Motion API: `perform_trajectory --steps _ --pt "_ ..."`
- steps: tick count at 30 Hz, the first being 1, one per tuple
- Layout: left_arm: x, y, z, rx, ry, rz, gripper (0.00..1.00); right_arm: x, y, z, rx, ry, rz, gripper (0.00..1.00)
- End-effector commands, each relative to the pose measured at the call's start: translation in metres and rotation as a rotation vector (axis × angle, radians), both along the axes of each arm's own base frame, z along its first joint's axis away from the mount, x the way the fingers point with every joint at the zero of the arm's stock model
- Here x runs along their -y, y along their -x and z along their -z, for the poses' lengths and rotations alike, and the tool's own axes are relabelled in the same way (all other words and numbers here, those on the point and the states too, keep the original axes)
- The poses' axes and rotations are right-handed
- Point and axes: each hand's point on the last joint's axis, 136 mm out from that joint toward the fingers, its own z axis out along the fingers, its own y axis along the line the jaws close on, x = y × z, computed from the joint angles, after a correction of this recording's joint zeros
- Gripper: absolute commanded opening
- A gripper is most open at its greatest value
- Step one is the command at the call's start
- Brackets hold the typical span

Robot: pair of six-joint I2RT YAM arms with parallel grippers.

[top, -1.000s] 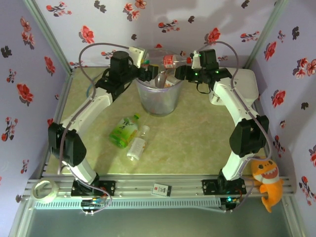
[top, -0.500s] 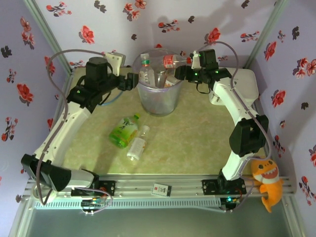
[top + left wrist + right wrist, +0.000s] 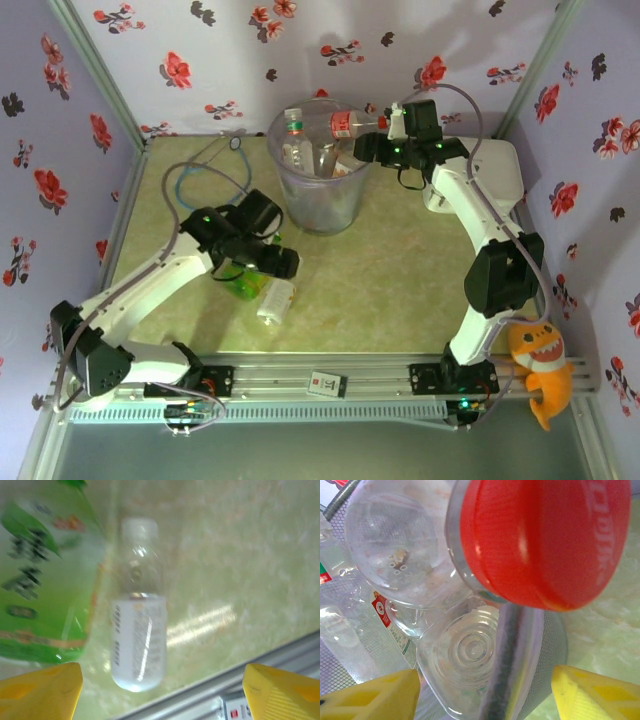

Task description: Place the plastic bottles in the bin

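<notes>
Two plastic bottles lie on the table: a green-labelled one and a clear one with a white label and white cap. My left gripper hovers open just above them and holds nothing. The bin stands at the back with several bottles inside. A red-labelled bottle lies across its rim, red cap pointing at my right gripper. That gripper is open at the bin's right rim, its fingers off the cap.
A blue-tubed stethoscope lies at the back left. A small card sits on the front rail, close to the white-labelled bottle's base. An orange toy hangs at the right. Flowered walls enclose three sides.
My left arm has swung away from the bin's left rim and down over the two bottles on the table. A bottle now stands in the bin there. The right arm has not moved.
</notes>
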Motion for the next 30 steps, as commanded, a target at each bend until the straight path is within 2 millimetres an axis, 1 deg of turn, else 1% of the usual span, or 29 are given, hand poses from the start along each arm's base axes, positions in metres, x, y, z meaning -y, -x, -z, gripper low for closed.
perform_trajectory --steps 1,3,5,8,10,12,17,20,27,30 --pt "0.006 0.023 0.032 -0.144 -0.061 -0.043 0.85 -0.004 0.001 0.010 -0.021 0.016 -0.021 0.71" --pt "0.009 0.025 0.050 -0.183 -0.113 -0.033 0.85 -0.004 0.003 0.013 -0.029 0.025 -0.024 0.71" --pt "0.012 0.019 0.062 -0.185 -0.141 -0.036 0.85 -0.003 0.005 0.014 -0.031 0.023 -0.022 0.71" --pt "0.024 0.010 0.072 -0.181 -0.138 -0.030 0.85 -0.004 0.006 0.012 -0.025 0.015 -0.021 0.71" --pt "0.024 0.003 0.076 -0.171 -0.172 -0.022 0.85 -0.005 0.007 0.010 -0.022 0.015 -0.023 0.71" --pt "0.024 -0.001 0.084 -0.170 -0.206 -0.015 0.85 -0.005 0.007 0.009 -0.019 0.014 -0.026 0.71" --pt "0.028 -0.004 0.108 -0.211 -0.252 0.006 0.83 -0.006 0.006 0.008 -0.015 0.013 -0.029 0.71" --pt "0.033 -0.007 0.117 -0.214 -0.256 0.013 0.82 -0.007 0.006 0.008 -0.015 0.011 -0.030 0.71" --pt "0.036 -0.011 0.126 -0.222 -0.275 0.016 0.81 -0.007 0.005 0.012 -0.021 0.011 -0.034 0.71" --pt "0.034 -0.010 0.133 -0.229 -0.290 0.020 0.81 -0.007 0.005 0.012 -0.020 0.011 -0.033 0.71"
